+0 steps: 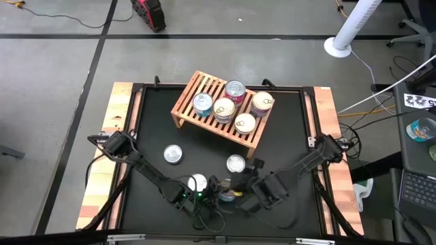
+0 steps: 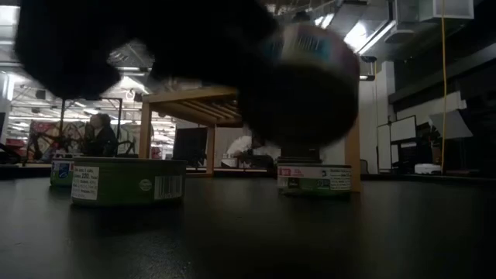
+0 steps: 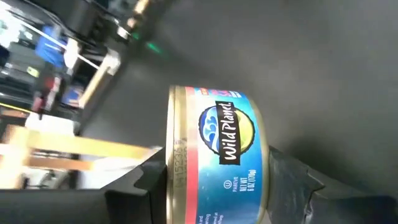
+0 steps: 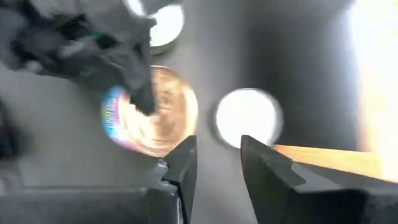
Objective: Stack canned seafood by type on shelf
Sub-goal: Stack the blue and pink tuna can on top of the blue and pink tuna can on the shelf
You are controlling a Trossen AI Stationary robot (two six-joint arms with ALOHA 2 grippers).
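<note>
My left hand [image 3: 217, 186] is pinching a blue can [image 3: 214, 158], one finger [image 3: 140, 190] on each flat end, label reading sideways in my wrist view. From above, that left hand [image 1: 219, 194] sits near the worktop's [image 1: 293, 136] front edge, well in front of the shelf [image 1: 187, 102], with the blue can [image 1: 228, 195] raised between my two arms. In the low view the can [image 2: 306, 46] hangs clear above the worktop, blurred.

My right hand [image 4: 217, 155] is spread, nothing between its fingers [image 4: 183, 162]. It hovers just beside the held can, on the side nearer the shelf's right end; from above the right hand [image 1: 244, 185] is just right of my left one.

On the shelf: five cans. A pink-sided one [image 1: 235, 90] at the back, a silver one [image 1: 202, 103] toward the left, a cream lid [image 1: 223, 107] in the middle, another [image 1: 261, 102] on the right, and a pale one [image 1: 245, 123] at the shelf's front edge.

In front of the shelf, loose on the worktop: a silver can [image 1: 173, 154] to the left, one [image 1: 236, 163] just below the shelf's front edge, and a pale lid [image 1: 197, 182] close by my left hand.
</note>
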